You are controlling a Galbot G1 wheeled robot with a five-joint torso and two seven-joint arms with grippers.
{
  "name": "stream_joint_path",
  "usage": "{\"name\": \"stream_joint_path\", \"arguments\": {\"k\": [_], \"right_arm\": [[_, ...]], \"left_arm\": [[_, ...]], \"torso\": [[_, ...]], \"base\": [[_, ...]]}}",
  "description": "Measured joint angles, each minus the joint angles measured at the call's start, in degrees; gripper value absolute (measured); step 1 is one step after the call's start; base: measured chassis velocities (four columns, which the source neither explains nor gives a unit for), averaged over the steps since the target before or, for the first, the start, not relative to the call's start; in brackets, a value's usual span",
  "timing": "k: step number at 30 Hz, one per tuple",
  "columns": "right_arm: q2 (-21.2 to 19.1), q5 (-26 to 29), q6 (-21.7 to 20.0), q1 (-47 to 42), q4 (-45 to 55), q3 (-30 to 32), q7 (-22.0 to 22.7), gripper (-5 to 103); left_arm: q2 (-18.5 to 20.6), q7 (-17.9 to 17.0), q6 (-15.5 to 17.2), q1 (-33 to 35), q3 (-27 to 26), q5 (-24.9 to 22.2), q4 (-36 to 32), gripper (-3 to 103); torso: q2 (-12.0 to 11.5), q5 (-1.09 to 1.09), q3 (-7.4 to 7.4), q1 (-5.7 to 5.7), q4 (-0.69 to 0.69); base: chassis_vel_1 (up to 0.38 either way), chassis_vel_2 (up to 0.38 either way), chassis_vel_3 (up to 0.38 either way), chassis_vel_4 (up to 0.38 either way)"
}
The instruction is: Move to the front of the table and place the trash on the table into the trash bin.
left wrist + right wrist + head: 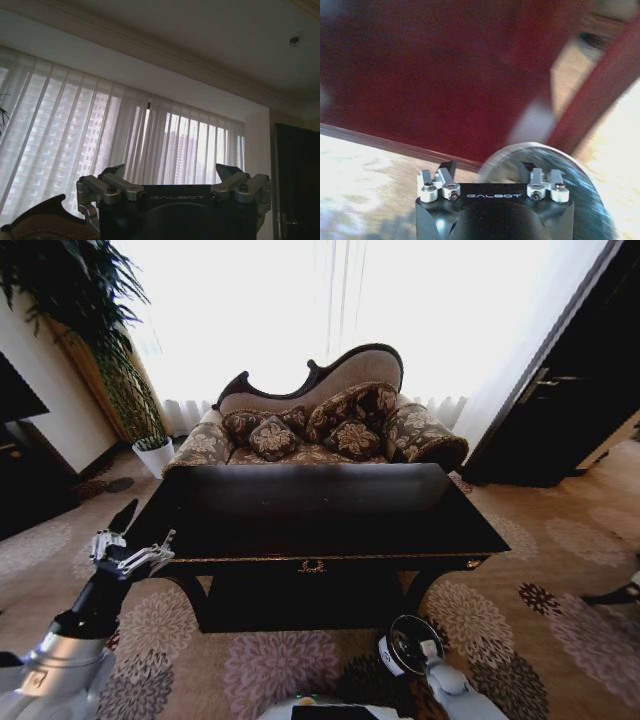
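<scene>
Left pincer [132, 545] open, empty, raised by worktop [330, 505] corner; right pincer [492, 172] open over bin [408, 645]. Likely final drop finished; next, retract.

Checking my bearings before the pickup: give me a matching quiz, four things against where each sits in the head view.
1 table
2 left gripper
3 sofa
4 white plant pot

a beyond the table, by the curtains
b floor, left of the sofa
c centre, straight ahead
d raised at the table's left front corner

Pairs: 1-c, 2-d, 3-a, 4-b
</scene>
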Motion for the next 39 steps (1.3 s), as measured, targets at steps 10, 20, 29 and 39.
{"name": "stream_joint_path", "arguments": {"k": [10,20,29,39], "right_arm": [[5.7,-8.76,8.78,-10.92,15.41,7.33,-8.91,99],[12.85,-7.44,11.97,-20.15,29.82,13.86,-11.2,100],[17.1,-6.34,15.07,-25.36,42.23,17.74,-11.46,100],[18.2,0.32,13.63,-26.87,57.48,23.9,-9.09,100]], "left_arm": [[-0.46,-0.05,0.39,-0.96,2.11,0.66,0.0,100],[-0.99,-1.41,0.81,-0.99,4.45,2.2,0.0,100],[-1.0,-4.69,2.3,-0.39,1.55,2.47,0.0,100],[-1.9,-8.99,3.95,0.51,0.24,3.69,0.0,100]], "torso": [[0.0,0.02,0.0,0.0,0.0],[0.0,0.0,0.0,0.0,0.01],[0.0,0.0,-0.01,-0.01,0.0],[0.0,0.01,0.0,-0.01,0.0]], "base": [[0.0,0.0,0.0,0.0],[0.0,0.0,0.0,0.0],[0.0,0.0,0.0,0.0],[0.0,0.0,0.0,0.0]]}}
